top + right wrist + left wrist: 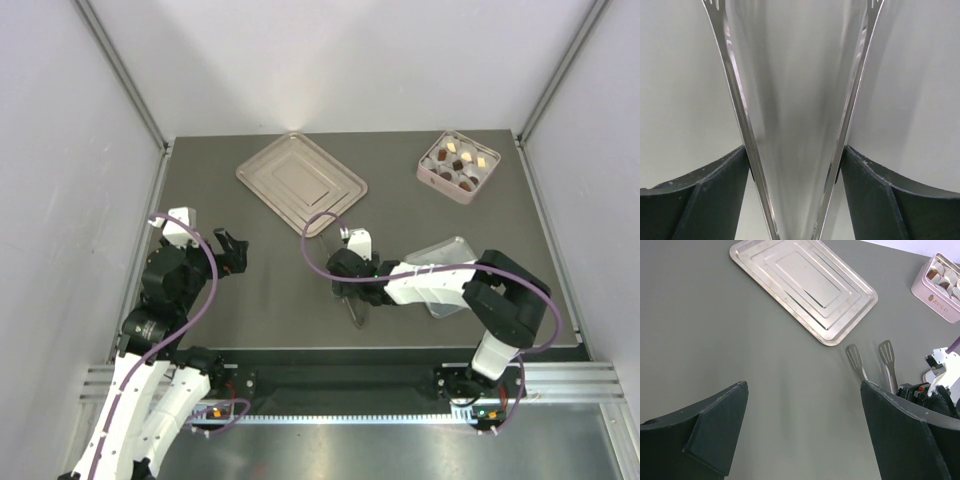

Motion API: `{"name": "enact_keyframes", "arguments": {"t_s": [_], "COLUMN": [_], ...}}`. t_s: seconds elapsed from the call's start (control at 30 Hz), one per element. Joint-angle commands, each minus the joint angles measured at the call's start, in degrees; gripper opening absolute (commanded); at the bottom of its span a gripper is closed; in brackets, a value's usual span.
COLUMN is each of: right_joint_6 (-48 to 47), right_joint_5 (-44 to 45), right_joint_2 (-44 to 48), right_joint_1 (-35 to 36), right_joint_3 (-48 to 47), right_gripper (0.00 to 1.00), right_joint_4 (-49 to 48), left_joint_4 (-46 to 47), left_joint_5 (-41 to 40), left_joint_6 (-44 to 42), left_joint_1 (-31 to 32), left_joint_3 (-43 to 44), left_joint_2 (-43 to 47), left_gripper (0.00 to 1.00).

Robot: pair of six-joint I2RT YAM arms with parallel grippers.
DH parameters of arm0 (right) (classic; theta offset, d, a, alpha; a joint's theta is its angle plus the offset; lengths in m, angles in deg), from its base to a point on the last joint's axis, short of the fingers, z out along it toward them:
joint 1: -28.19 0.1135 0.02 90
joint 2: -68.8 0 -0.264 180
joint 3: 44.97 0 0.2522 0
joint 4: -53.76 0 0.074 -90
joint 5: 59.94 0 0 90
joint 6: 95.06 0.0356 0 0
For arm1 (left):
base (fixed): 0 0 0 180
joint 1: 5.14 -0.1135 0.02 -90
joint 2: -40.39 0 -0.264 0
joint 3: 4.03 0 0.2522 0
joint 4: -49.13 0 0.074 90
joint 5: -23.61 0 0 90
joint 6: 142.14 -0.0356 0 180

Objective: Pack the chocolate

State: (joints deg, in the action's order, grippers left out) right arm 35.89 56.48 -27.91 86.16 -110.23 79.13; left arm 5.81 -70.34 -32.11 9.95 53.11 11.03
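Observation:
The chocolate [461,160], dark brown and pale cream pieces, sits in white cups inside the pink box [440,182] at the far right. My right gripper [346,284] is part open around metal tongs [357,308] low over the middle of the table. In the right wrist view its fingers [715,190] press both arms of the tongs [739,115]. My left gripper [232,248] is open and empty at the left, with only bare table between its jaws in the left wrist view [804,385]. The tongs' tips [855,356] also show there.
A silver metal tray [300,180] lies at the far middle and shows in the left wrist view [805,287]. A pale flat lid [447,260] lies under the right arm. The pink box [936,295] shows at the left wrist view's right edge. Walls enclose the table.

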Motion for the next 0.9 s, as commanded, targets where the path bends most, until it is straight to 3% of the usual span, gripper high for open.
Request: {"name": "enact_keyframes", "arguments": {"t_s": [0.0,0.53,0.87], "right_joint_6": [2.6,7.7,7.5], "right_joint_5": [-0.9,4.4,7.2], "right_joint_2": [1.8,6.2,9.9], "right_joint_1": [0.7,0.6,0.6], "right_joint_3": [-1.3,-2.1,-4.1], "right_gripper": [0.72,0.82,0.95], "right_joint_4": [1.0,9.7,15.3], "left_joint_4": [3.1,3.2,3.1], "left_joint_5": [-0.4,-0.3,-0.5], "left_joint_6": [0.4,0.4,0.6], "left_joint_1": [-0.2,-0.2,-0.2], "left_joint_3": [-0.3,-0.4,-0.4], "left_joint_2": [0.5,0.0,-0.1], "left_gripper": [0.99,0.99,0.99]}}
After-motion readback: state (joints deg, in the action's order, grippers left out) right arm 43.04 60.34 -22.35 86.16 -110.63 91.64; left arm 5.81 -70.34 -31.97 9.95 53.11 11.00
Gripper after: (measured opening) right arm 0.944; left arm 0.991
